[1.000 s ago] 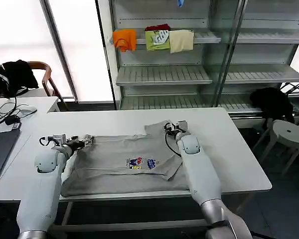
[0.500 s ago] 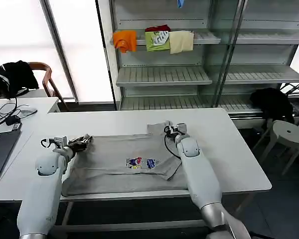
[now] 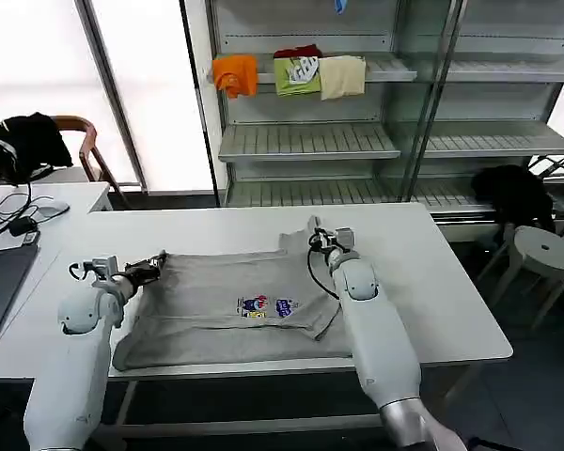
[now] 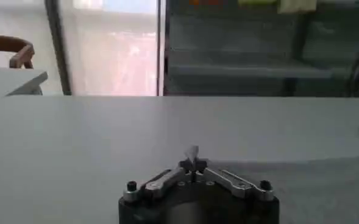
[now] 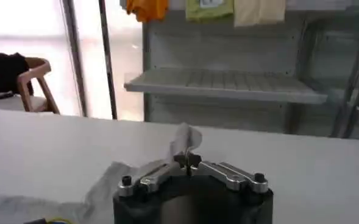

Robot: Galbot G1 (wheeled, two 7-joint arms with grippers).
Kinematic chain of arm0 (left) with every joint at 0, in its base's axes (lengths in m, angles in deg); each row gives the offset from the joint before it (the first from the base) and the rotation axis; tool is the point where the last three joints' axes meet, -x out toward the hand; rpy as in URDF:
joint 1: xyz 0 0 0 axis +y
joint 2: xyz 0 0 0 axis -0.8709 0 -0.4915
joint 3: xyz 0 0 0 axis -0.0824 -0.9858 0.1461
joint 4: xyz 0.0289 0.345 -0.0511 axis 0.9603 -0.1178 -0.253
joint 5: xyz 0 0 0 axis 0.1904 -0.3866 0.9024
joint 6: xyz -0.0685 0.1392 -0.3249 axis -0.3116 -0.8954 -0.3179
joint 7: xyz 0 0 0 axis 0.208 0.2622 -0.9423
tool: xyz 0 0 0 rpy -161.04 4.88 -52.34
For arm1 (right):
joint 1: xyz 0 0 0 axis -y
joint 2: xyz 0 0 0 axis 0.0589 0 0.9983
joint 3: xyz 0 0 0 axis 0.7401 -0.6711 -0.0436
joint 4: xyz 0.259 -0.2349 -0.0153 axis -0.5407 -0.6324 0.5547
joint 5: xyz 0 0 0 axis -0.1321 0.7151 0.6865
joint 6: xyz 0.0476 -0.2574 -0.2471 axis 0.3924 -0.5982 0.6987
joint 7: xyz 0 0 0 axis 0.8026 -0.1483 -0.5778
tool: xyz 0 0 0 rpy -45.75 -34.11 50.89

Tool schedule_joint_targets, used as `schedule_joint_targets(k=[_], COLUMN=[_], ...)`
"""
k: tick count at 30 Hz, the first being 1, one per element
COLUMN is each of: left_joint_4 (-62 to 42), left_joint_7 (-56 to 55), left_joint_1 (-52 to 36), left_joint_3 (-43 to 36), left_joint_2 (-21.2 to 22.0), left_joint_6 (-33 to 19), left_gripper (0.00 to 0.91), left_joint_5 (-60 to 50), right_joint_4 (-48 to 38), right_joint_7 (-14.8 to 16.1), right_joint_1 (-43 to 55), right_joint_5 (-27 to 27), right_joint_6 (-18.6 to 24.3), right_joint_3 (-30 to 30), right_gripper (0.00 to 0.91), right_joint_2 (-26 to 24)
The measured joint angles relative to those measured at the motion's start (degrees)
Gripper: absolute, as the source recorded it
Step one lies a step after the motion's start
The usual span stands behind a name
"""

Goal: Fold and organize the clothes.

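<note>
The grey shirt is lying spread across the white surface, print upward, stretched between the two arms; the left tool is pinching the shirt's far corner on its own side, jaws closed on a small peak of cloth; the right tool is likewise clamping the opposite far corner, a fold of fabric standing up between its closed tips; judging by this, the folding step in hand is lifting the far edge; the next move probably calls for both tools carrying that edge together toward the robot, level and in step, laying it over the near hem.
</note>
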Motion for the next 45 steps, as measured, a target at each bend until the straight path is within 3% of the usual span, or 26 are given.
schedule_joint_targets(k=[7,19,26,45], left_joint_4=[5.45,14.56,19.37,25.15], left_joint_7=[0.17,1.04,2.06,4.84], left_joint_1=[3.02,12.01,17.27,27.13], left_joint_3=[1.11,4.64,7.11,10.75], left_joint_2=[-1.15,-3.03,-4.2,-5.75], left_joint_6=[0.42,0.21,0.25,-0.74], left_gripper=[0.01,0.01,0.0,0.01], left_joint_5=[4.3,11.7,15.23,15.34], right_joint_4=[10.82,29.09,36.97,42.02], right_joint_7=[0.06,0.61,1.6,3.02], right_joint_1=[-5.86,-19.49,-26.49,-36.09], right_joint_5=[-2.66,-5.28,-5.24,-1.61], right_joint_6=[-3.17,-6.77,-7.26,-5.68], right_joint_3=[0.05,2.23,2.65,2.15], right_gripper=[0.0,0.0,0.0,0.0], right_joint_2=[-0.36,-7.79,-9.13,-8.83])
